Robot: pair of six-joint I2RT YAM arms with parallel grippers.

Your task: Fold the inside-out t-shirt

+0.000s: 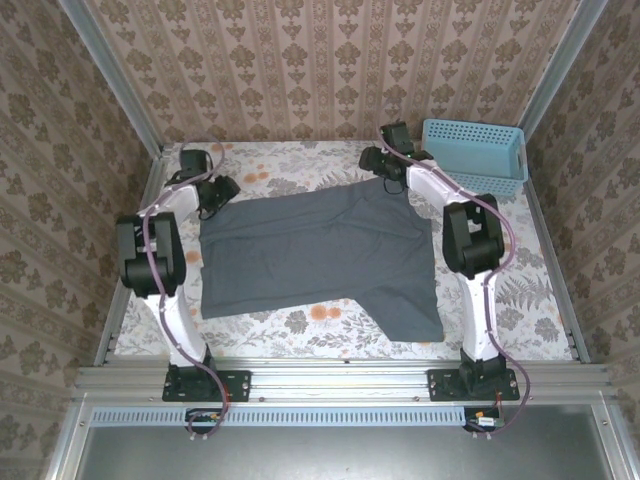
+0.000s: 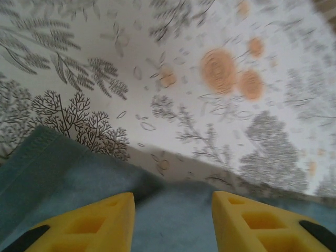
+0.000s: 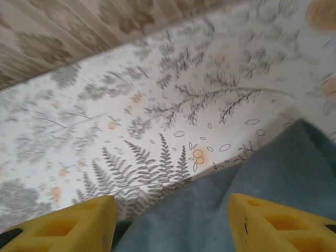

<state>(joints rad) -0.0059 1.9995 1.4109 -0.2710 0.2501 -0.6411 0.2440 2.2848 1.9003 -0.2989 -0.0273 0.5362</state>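
The inside-out t-shirt [image 1: 320,250] lies spread flat on the floral tablecloth, dark slate-grey, with a flap reaching toward the near right. My left gripper [image 1: 222,190] hovers at its far left corner. In the left wrist view the yellow fingers [image 2: 100,223] stand apart over the shirt's edge [image 2: 173,220], with nothing pinched. My right gripper [image 1: 375,158] is at the far right corner. Its jaws [image 3: 173,207] are open too, with grey fabric [image 3: 252,199] lying loose below them.
A light blue perforated basket [image 1: 475,155] stands at the far right corner, just right of my right arm. Patterned walls close in the table on three sides. Bare tablecloth [image 1: 520,290] shows right of the shirt and along the near edge.
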